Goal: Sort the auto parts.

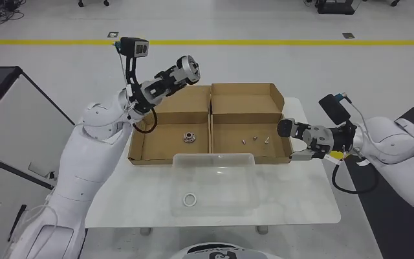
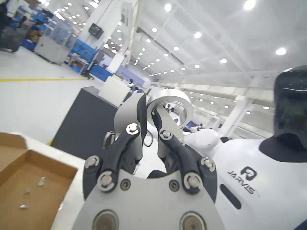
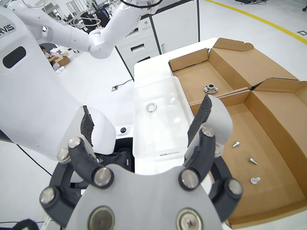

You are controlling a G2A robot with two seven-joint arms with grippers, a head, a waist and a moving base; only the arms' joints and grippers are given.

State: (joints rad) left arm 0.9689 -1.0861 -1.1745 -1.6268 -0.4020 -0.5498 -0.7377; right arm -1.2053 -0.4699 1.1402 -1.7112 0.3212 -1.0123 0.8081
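Observation:
My left gripper [image 1: 183,71] [image 2: 150,114] is raised above the far edge of the left cardboard box [image 1: 162,144], shut on the rim of a large metal ring [image 1: 189,67] [image 2: 174,110]. A flanged metal hub [image 1: 187,136] [image 3: 210,89] lies in that box. Three small bolts [image 1: 254,138] [image 3: 250,161] lie in the right cardboard box [image 1: 249,97] [image 3: 275,120]. A small white ring [image 1: 189,199] [image 3: 151,107] sits in the clear plastic bin [image 1: 213,162] [image 3: 139,144]. My right gripper [image 1: 289,142] [image 3: 139,123] hangs open and holds nothing, at the right box's right edge.
The two boxes stand side by side at the back of the white table [image 1: 310,207], with the bin in front of them. A dark cabinet [image 3: 168,20] stands beyond the table's right side.

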